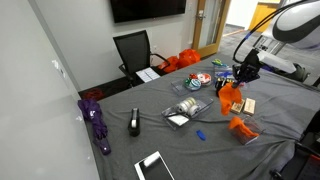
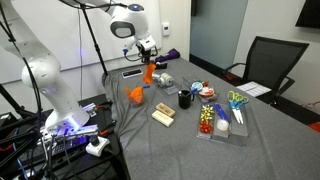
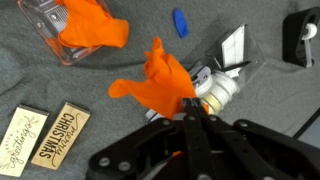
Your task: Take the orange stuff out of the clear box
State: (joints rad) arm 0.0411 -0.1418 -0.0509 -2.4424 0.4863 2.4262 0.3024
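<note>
Slippage risk: gripper (image 3: 190,110) is clamped on just one edge of the orange stuff (image 3: 155,80), so the limp piece could pull free and drop onto the table (image 3: 60,85). It hangs off the fingers, raised, just beside the box (image 3: 45,25), where another orange wad (image 3: 90,28) sits. Thin, crumpled, floppy, bright.

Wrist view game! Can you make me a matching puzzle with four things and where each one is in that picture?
Things:
1. orange cloth
2. clear box
3. blue piece
4. Christmas boxes

Places:
A. bottom left, on the grey table
B. pinched in the fingers
C. top left corner, orange stuff inside
D. top middle, lying alone

Pairs: 1-B, 2-C, 3-D, 4-A
</note>
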